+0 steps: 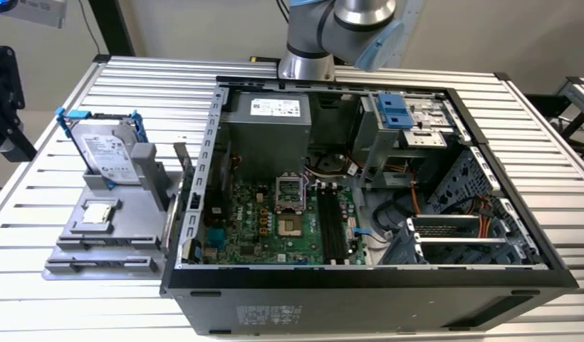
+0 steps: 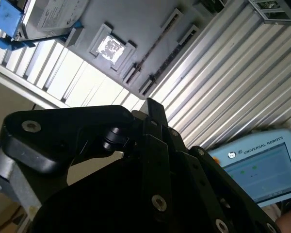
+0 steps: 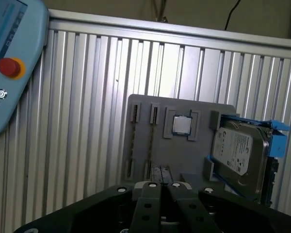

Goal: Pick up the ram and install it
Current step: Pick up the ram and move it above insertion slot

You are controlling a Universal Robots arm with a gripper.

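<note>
The ram shows edge-on as a thin dark strip (image 3: 151,141) standing in a slot of the grey holder (image 3: 179,150), beside the small square chip (image 3: 181,125). In the second wrist view the same ram strip (image 2: 155,44) runs between two end brackets. My gripper (image 3: 161,171) hangs well above the holder, fingers pressed together with nothing between them; its tip also shows in the second wrist view (image 2: 151,104). The open computer case (image 1: 368,274) lies on the table, and the motherboard's long dark slots (image 1: 334,224) sit by the processor socket. The arm (image 1: 340,28) stands behind the case.
A silver hard drive with blue brackets (image 1: 107,153) stands at the holder's far end (image 3: 240,153). A second holder slot (image 3: 132,141) runs parallel to the ram. A light-blue teach pendant (image 3: 9,68) lies off to one side. Ribbed metal tabletop (image 1: 26,214) surrounds everything.
</note>
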